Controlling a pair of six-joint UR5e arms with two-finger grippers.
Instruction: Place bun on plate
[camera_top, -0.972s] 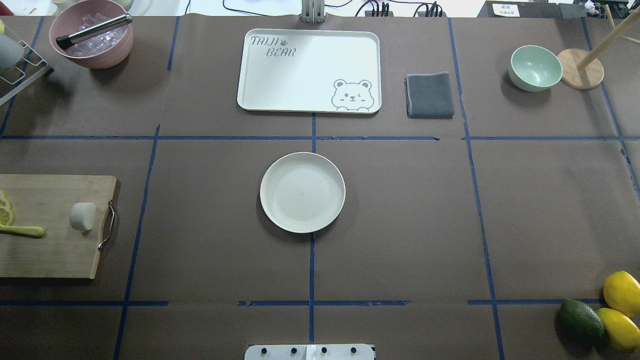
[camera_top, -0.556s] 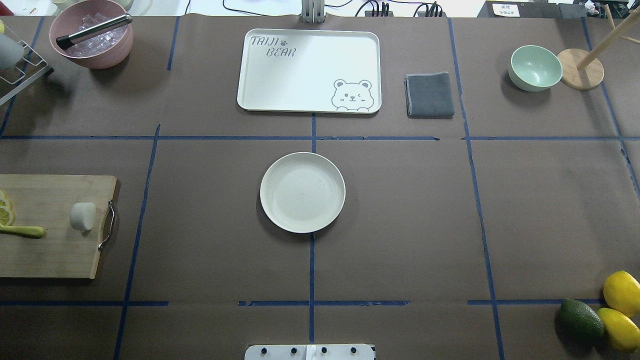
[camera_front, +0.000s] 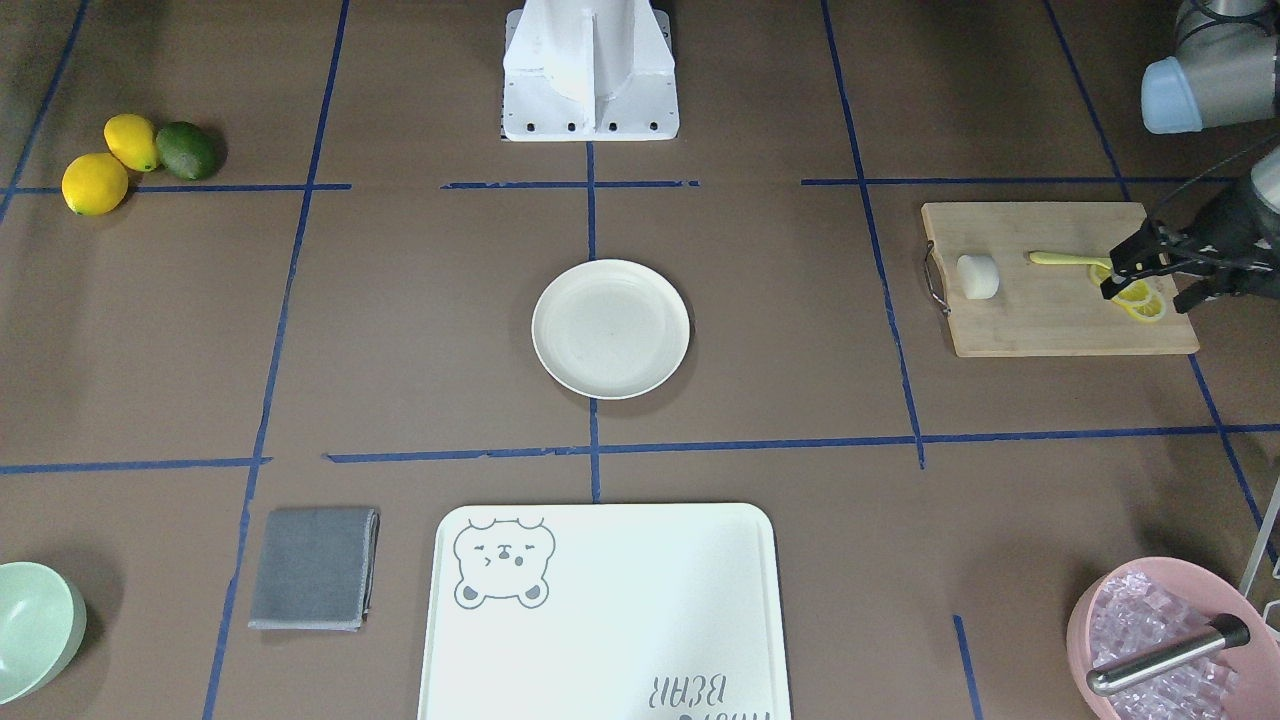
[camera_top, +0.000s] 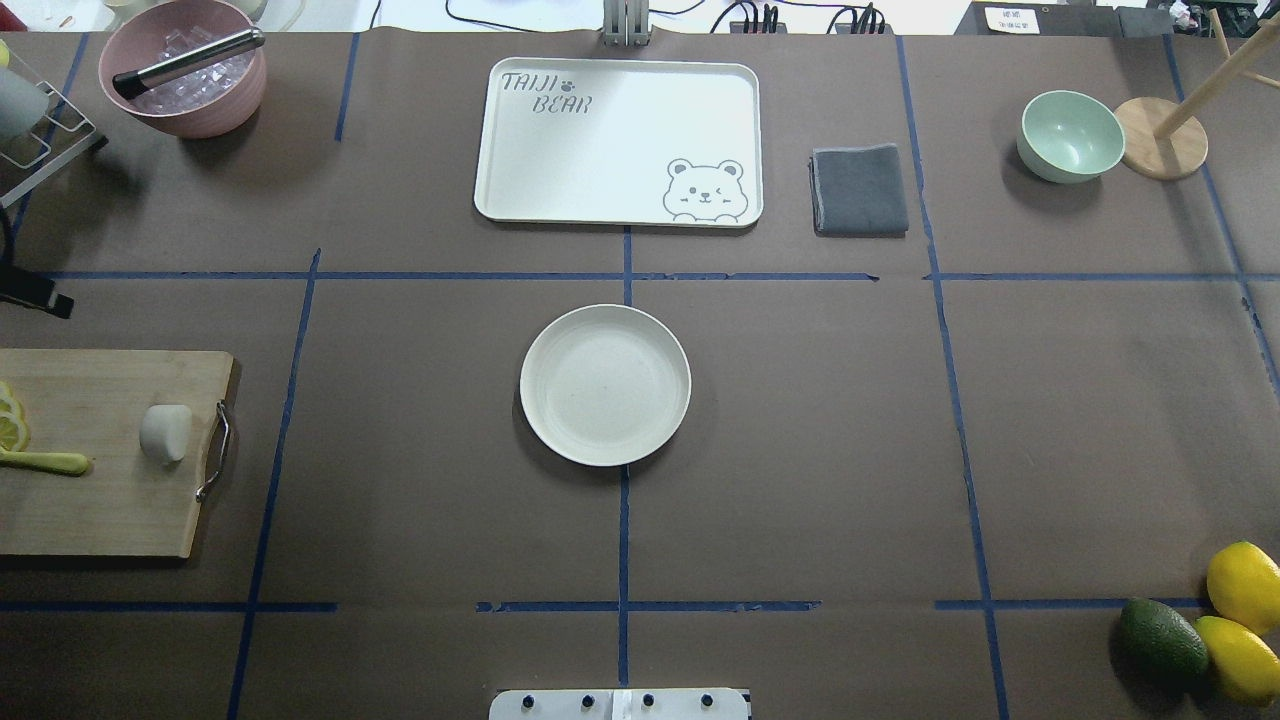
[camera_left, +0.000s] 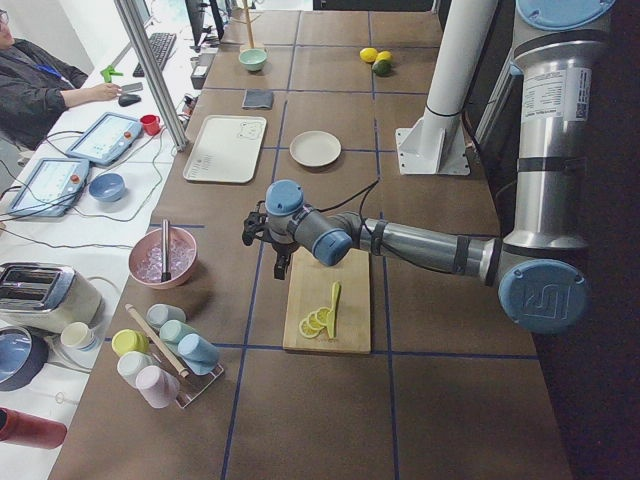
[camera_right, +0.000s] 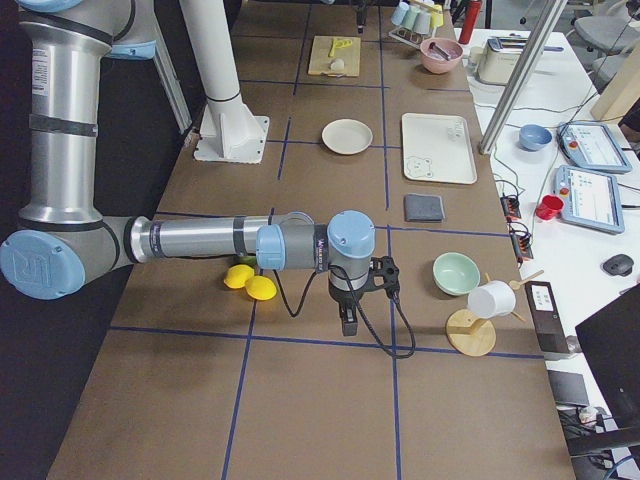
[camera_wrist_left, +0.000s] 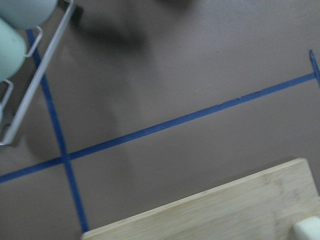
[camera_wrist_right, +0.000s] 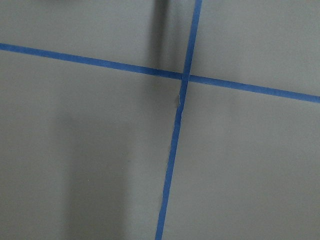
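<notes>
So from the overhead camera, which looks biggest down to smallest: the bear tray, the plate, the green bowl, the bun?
1. bear tray
2. plate
3. green bowl
4. bun
No two look close in size.

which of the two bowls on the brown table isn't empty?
The pink bowl, far left corner in the overhead view: ice and a metal-handled tool inside. The mint-green bowl is empty.

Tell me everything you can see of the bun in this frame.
The bun is a small, white, matte, stubby cylinder with rounded edges, seemingly lying on its side on the wooden cutting board, near its metal handle. It looks whole. Only the board touches it; the left gripper hangs in the air, apart from it.
</notes>
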